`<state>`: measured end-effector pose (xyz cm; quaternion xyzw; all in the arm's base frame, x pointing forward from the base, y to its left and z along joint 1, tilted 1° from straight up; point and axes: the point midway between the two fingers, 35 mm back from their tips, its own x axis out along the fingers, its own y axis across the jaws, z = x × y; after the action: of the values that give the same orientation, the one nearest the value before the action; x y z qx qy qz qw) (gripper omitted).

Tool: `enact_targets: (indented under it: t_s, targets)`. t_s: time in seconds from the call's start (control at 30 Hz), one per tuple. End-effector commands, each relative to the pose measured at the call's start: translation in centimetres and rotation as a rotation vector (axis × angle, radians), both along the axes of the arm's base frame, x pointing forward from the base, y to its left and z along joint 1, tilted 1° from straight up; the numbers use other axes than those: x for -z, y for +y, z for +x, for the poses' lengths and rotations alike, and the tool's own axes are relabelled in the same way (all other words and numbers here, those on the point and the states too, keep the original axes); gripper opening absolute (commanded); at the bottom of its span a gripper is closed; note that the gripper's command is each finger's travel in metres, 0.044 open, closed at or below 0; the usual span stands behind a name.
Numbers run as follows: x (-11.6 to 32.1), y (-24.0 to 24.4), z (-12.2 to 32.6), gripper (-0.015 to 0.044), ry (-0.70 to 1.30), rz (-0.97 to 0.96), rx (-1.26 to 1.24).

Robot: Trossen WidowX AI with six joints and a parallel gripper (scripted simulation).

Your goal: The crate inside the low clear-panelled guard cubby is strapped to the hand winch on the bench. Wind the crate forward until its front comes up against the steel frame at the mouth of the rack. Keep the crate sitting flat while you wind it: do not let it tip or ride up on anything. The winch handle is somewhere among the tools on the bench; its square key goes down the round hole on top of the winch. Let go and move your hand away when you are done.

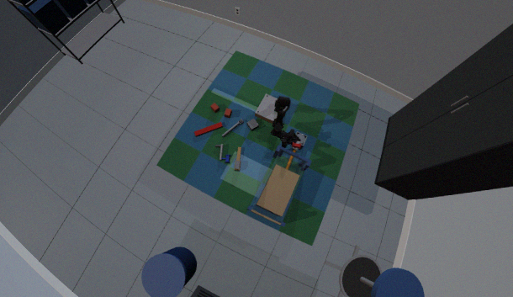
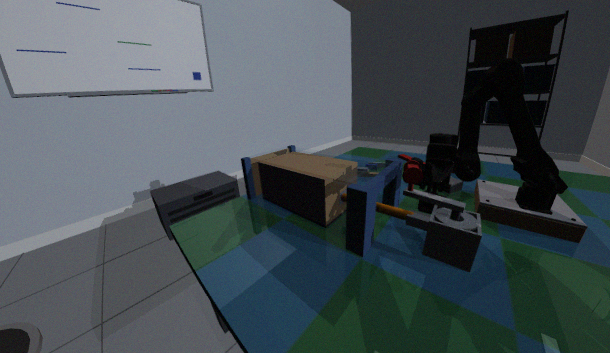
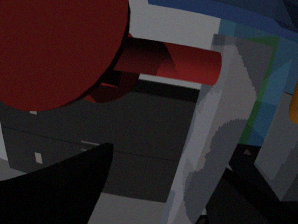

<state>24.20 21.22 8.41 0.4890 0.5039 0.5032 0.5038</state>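
Note:
The tan crate [image 1: 278, 190] [image 2: 295, 161] sits flat behind the blue steel frame [image 1: 294, 155] [image 2: 361, 216], with a gap between them. An orange strap [image 1: 290, 161] [image 2: 392, 210] runs from its front through the frame to the grey winch [image 1: 302, 136] [image 2: 450, 243]. The grey winch handle [image 2: 432, 198] [image 3: 220, 120] lies level across the winch top, its hub on the winch. Its red knob [image 1: 297, 145] [image 2: 413, 172] [image 3: 55, 50] stands up at the outer end. My gripper [image 2: 434, 187] [image 3: 158, 158] is part-way open beside the knob and handle; nothing shows clamped between the fingers.
To the side lie a red bar [image 1: 208, 129], a wrench [image 1: 232, 128], a wooden-handled tool [image 1: 238, 158], a blue-and-grey tool [image 1: 227, 158], a grey block [image 1: 252, 124] and two red blocks [image 1: 215, 108] [image 1: 228, 113]. My arm's base plate [image 1: 265, 108] [image 2: 530, 223] is behind the winch.

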Motion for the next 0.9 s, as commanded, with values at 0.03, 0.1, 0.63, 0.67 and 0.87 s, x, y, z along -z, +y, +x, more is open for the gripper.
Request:
enact_targets:
  t_s: [0.03,0.1,0.63,0.67,0.87]
  targets:
    - [-0.1,0.0,0.1,0.0240,-0.013,0.002,-0.001]
    - [-0.1,0.0,0.1,0.0240,-0.013,0.002,-0.001]
    - [0.1,-1.2,0.2,0.0240,-0.001,-0.005,0.021]
    - [0.1,-1.9,0.3,0.0240,-0.001,-0.007,0.034]
    - [0.3,-8.3,0.1,0.0240,0.002,-0.003,0.160]
